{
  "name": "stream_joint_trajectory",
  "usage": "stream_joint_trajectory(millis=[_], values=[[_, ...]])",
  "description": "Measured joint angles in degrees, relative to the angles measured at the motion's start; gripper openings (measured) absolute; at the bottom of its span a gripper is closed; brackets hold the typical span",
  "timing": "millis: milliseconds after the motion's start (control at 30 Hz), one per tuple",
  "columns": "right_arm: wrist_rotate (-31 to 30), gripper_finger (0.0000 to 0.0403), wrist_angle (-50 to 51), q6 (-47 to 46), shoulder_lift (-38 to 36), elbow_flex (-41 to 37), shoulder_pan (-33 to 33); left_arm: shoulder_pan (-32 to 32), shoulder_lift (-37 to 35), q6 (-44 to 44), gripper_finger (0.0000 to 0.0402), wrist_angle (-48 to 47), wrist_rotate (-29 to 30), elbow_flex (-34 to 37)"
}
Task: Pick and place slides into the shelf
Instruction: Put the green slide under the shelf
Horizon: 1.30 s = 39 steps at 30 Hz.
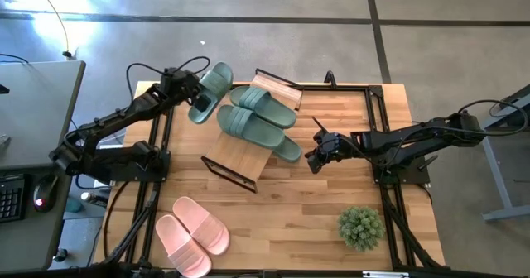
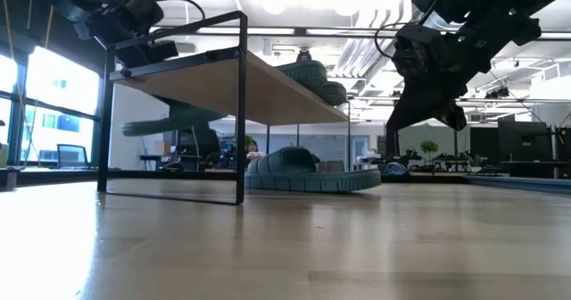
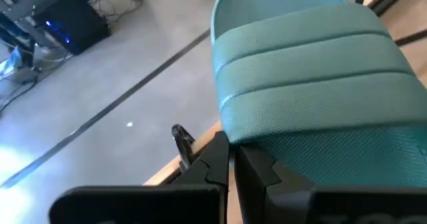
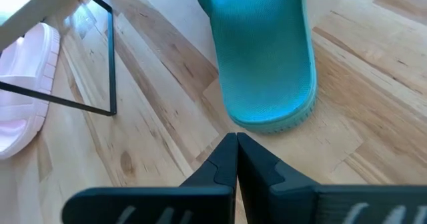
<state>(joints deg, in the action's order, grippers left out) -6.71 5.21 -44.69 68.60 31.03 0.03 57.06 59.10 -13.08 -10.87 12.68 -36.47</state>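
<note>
Above the table, pink slides seen only overhead, left hand closed on green slide, right hand closed.

pink slides: we see the nearer one cut off by the high view's bottom edge.
lower tier of the shelf: we find it hidden under the plank top from above.
green slide at the left gripper: we lose its far end past the left wrist picture's edge.
potted plant: we cannot make out its pot under the leaves.
</note>
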Motion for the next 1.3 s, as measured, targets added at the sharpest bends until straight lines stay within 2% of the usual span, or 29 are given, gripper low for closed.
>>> stream_joint_trajectory(millis=[133, 267, 533, 800, 900, 1033, 1167, 1300], values=[[-1.18, 0.0, 0.02, -0.04, 0.0, 0.0, 0.0, -0.88, 0.86, 1.13, 0.0, 1.41, 3.0, 0.0], [-2.14, 0.0, 0.04, -0.15, 0.0, 0.0, 0.0, -0.81, -0.18, 2.78, 0.0, 3.84, 3.26, -0.18], [-2.21, 0.0, -0.32, -0.19, 0.0, 0.0, 0.0, -0.83, -2.62, -0.38, 0.0, 0.12, 3.39, -9.87], [-2.26, 0.0, -2.17, 3.18, -3.99, 2.05, 0.0, -0.85, -2.68, -1.53, 0.0, -7.0, -4.72, -21.25], [-2.27, 0.0, -1.55, 10.13, -6.46, 7.13, 0.13, -0.88, -2.68, -0.66, 0.0, -8.21, -7.22, -24.41], [-3.42, 0.0, -0.15, 24.91, -6.82, 17.34, 1.05, -1.05, -2.69, 1.04, 0.0, -8.58, -10.27, -26.28], [-10.08, 0.0, 7.66, 42.85, -2.66, 29.88, 2.57, -3.53, -2.63, 2.33, 0.0, -8.85, -10.49, -26.47], [-15.16, 0.0, 11.32, 54.75, 3.32, 40.59, 2.29, -6.33, -2.35, 2.91, 0.0, -8.73, -9.28, -26.49]])
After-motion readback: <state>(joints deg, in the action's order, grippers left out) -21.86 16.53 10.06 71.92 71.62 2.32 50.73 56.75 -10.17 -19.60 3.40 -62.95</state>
